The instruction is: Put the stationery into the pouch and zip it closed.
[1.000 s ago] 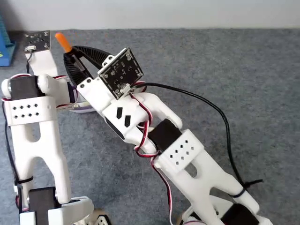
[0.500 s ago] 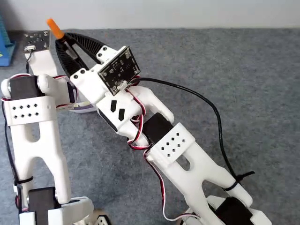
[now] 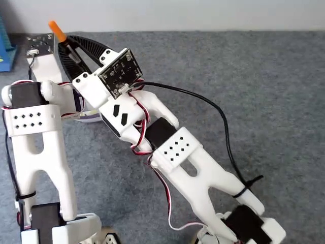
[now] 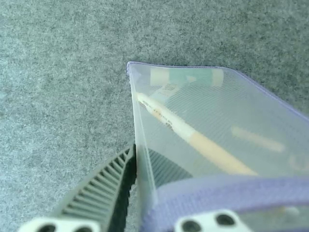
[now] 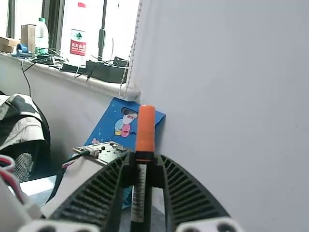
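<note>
My right gripper (image 3: 70,44) is at the far left of the table, raised above the left arm, and shut on a black marker with an orange cap (image 3: 57,30). In the right wrist view the marker (image 5: 144,130) stands upright between the fingers (image 5: 101,191). The translucent pouch (image 4: 217,121) has a purple zipper band. A pencil (image 4: 193,137) and a pale green-and-white item (image 4: 183,79) lie inside it. My left gripper (image 4: 145,203) is shut on the pouch's edge near the zipper. From above, a sliver of the pouch (image 3: 89,116) peeks out beneath the right arm.
Grey carpet covers the table, with a pale wall along its far edge. A blue object (image 3: 5,48) leans at the far left by the wall, also seen behind the marker (image 5: 108,128). The left arm's camera board (image 3: 40,44) sits close beside the raised marker.
The right arm has swung its gripper and the marker toward the far left, over the left arm. The left arm has stayed still with the pouch.
</note>
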